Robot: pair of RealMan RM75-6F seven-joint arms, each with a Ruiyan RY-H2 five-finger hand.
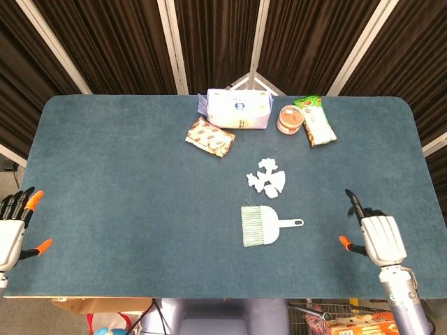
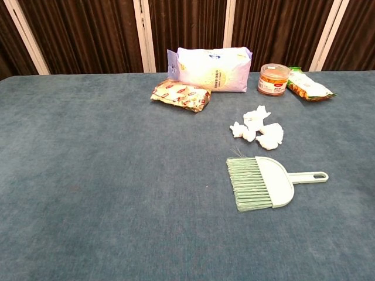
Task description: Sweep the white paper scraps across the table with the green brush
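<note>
Both hands, left (image 1: pixel 10 230) and right (image 1: pixel 377 234), hover spread and unladen; jar (image 1: pixel 289 119) lidded.

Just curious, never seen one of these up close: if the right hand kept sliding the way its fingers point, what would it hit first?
Probably nothing. The right hand points toward the table's far edge, and that stretch looks bare. The brush, paper scraps and green snack packet lie off to its left.

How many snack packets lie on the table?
2: an orange packet to the front left of the purple tissue pack, a green packet at the far right, past the jar.
</note>
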